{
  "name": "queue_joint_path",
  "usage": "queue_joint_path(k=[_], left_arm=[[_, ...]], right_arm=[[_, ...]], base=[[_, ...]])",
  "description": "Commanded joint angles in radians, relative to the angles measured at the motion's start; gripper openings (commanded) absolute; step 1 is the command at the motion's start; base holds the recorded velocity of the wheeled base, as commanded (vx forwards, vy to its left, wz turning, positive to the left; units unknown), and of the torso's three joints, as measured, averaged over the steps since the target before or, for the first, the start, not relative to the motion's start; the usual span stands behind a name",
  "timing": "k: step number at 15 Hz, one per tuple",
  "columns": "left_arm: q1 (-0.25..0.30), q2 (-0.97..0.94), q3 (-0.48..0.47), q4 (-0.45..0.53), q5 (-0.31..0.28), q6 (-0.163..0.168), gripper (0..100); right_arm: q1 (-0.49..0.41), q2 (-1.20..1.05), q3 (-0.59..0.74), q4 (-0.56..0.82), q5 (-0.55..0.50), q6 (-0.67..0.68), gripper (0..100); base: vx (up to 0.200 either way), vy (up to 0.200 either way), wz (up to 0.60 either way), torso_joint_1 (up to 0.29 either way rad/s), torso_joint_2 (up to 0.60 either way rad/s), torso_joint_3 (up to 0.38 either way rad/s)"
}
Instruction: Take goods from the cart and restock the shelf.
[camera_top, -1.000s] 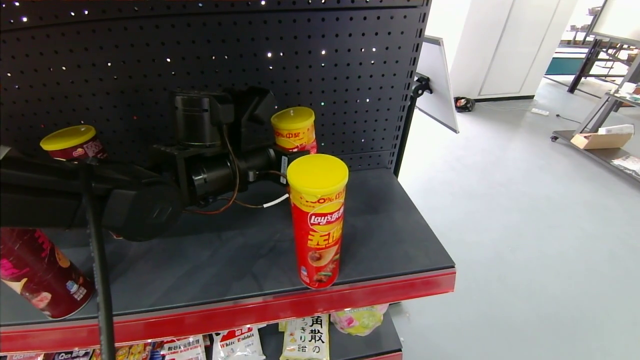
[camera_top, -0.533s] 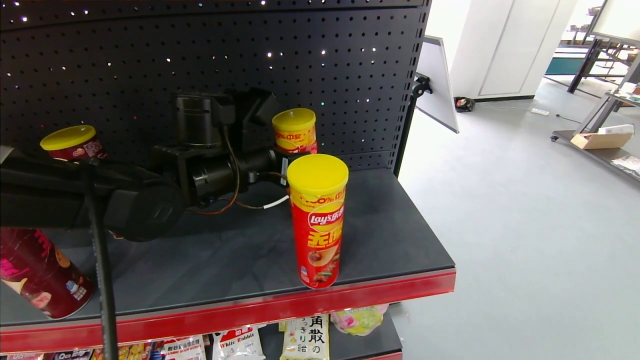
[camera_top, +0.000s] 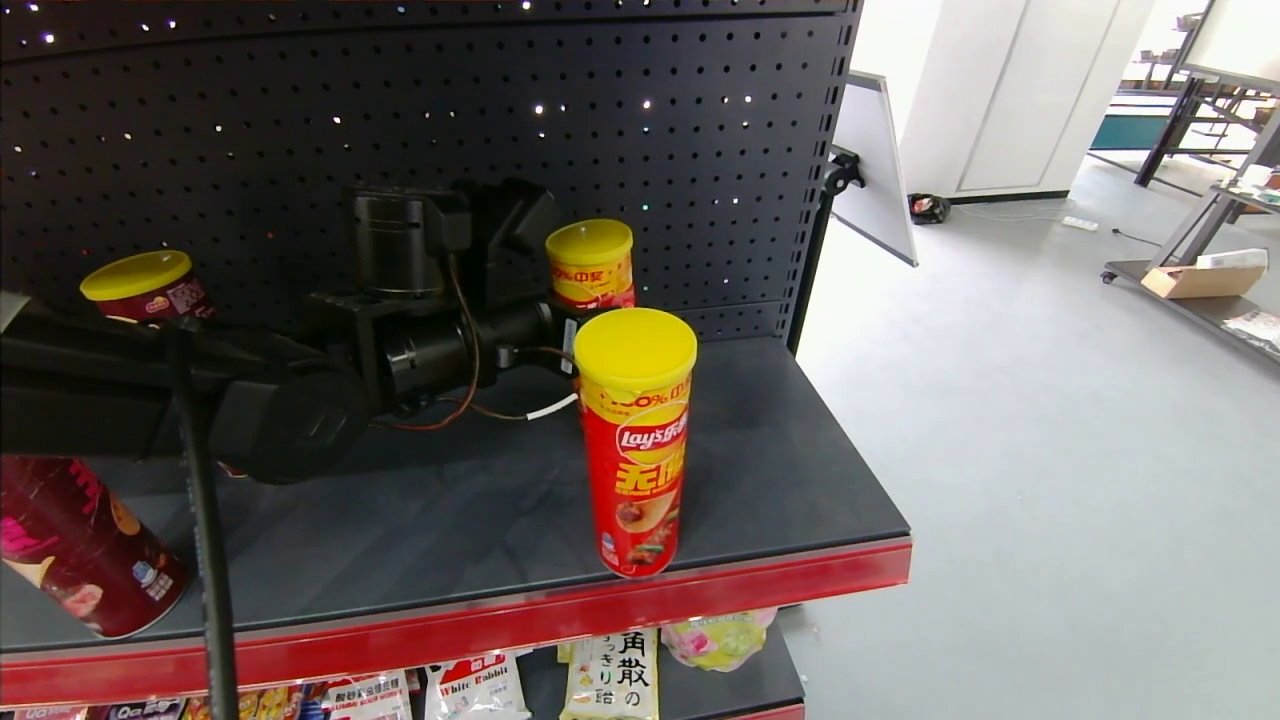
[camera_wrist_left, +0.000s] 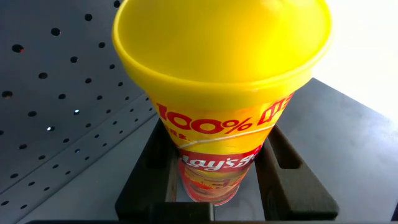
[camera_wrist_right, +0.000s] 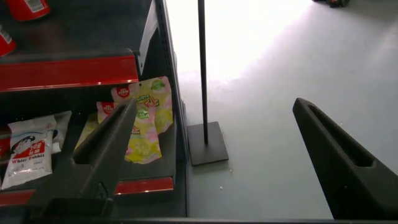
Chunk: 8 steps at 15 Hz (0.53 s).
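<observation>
a black pegboard (camera_top: 300, 120) backs the dark top shelf (camera_top: 780, 480) with its red front lip, while grey floor (camera_top: 1050, 450) runs off to the robot's right. the left gripper (camera_wrist_left: 217, 149) reaches to the back of the shelf and grasps a yellow-lidded chip can (camera_top: 590, 262), its two fingers (camera_wrist_left: 283, 180) pressed against opposite sides of the red body below the lid. the can stands upright, close to the pegboard and directly behind a second, identical can (camera_top: 636, 450) that stands near the front lip. whether the held can's base already touches the shelf cannot be told. two dark red cans (camera_top: 85, 550) stand at the robot's far left on the same shelf, one at the front and one at the back. the right gripper (camera_wrist_right: 214, 104) hangs with its fingers spread wide and nothing between them, low beside the shelving unit, near the snack bags (camera_wrist_right: 144, 118) on a lower tier.

the step in hand appears to be placing the can in the back row. the next move likely calls for settling the base flat, then spreading the fingers and backing the arm out without brushing the front can, which stands close to the wrist and could topple off the lip.
</observation>
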Motion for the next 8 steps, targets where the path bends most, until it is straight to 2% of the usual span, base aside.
queue_joint_path(k=[1, 8], left_arm=[[0.000, 0.000, -0.001, -0.002, 0.000, 0.000, 100], [-0.002, -0.005, 0.002, -0.002, 0.000, -0.002, 100]], right_arm=[[0.001, 0.000, 0.000, 0.000, 0.001, 0.000, 100], [0.001, 0.000, 0.000, 0.000, 0.001, 0.000, 100]], base=[[0.000, 0.000, 0.00, 0.000, 0.00, 0.000], [0.000, 0.000, 0.00, 0.000, 0.00, 0.000]])
